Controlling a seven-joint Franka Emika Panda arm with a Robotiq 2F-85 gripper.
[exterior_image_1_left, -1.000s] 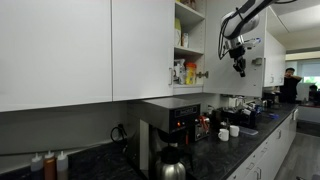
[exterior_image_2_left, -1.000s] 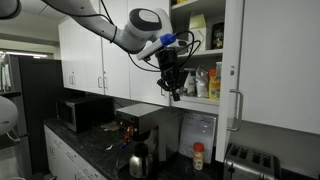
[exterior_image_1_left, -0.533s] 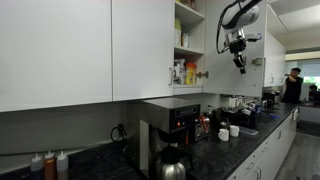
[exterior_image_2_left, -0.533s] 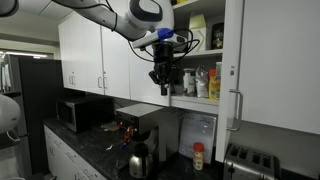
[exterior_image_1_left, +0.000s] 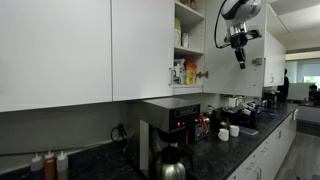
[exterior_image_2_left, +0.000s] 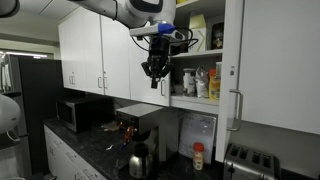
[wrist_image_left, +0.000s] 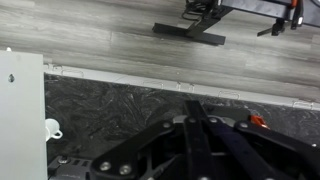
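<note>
**End effector clenched and empty, held in the air before the open cabinet**

In the wrist view the end effector (wrist_image_left: 192, 103) is seen with its fingers pressed together, and nothing is held between them. In both exterior views it is found hanging in the air, pointed downward and touching nothing. The nearest things are recorded as the bottles (exterior_image_2_left: 205, 83), which stand upright on a shelf of the open cabinet (exterior_image_1_left: 190, 32). The end effector is held at about their height, out in front of the cabinet and apart from them. Below, on the dark worktop (wrist_image_left: 120, 105), a coffee machine (exterior_image_2_left: 143, 123) and a metal carafe (exterior_image_2_left: 138, 160) are noted, well apart from the end effector. A white mug (wrist_image_left: 52, 128) is also seen on the worktop. Farther along, a microwave (exterior_image_2_left: 80, 112) is set against the wall.
</note>
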